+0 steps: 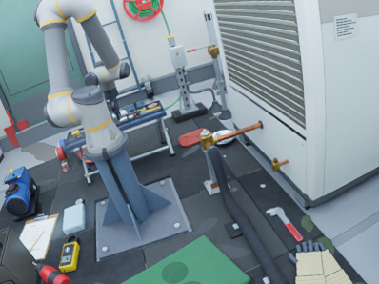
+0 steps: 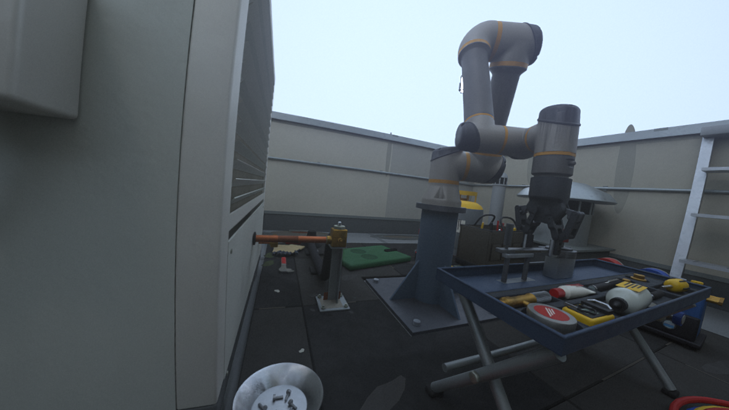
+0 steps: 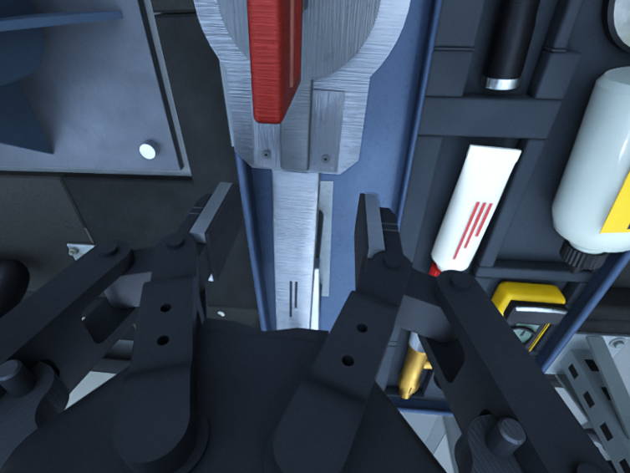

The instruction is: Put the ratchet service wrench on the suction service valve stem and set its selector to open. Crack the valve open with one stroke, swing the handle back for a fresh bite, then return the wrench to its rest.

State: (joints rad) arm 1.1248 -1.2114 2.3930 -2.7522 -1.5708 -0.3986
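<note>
The ratchet service wrench [image 3: 297,152] is partly hidden: the wrist camera shows only its brushed steel head with a red selector lever [image 3: 272,61] and part of its flat handle, the rest covered by my wrist. It lies on its rest [image 2: 515,255] at the back of the blue tool tray [image 2: 566,296]. My gripper [image 3: 290,229] [image 2: 549,229] is open and empty, hanging just above the handle with a finger on either side. The brass suction service valve [image 1: 206,139] [image 2: 338,235] stands on a post by the unit, its stem pointing up.
The tool tray holds a white tube [image 3: 473,214], a white bottle [image 3: 595,163], a yellow tool and a round red-topped puck [image 2: 553,313]. A black insulated hose [image 1: 240,214] runs across the floor. The condenser unit [image 1: 304,86] stands to the right, and the arm's pedestal [image 1: 128,200] beside the tray.
</note>
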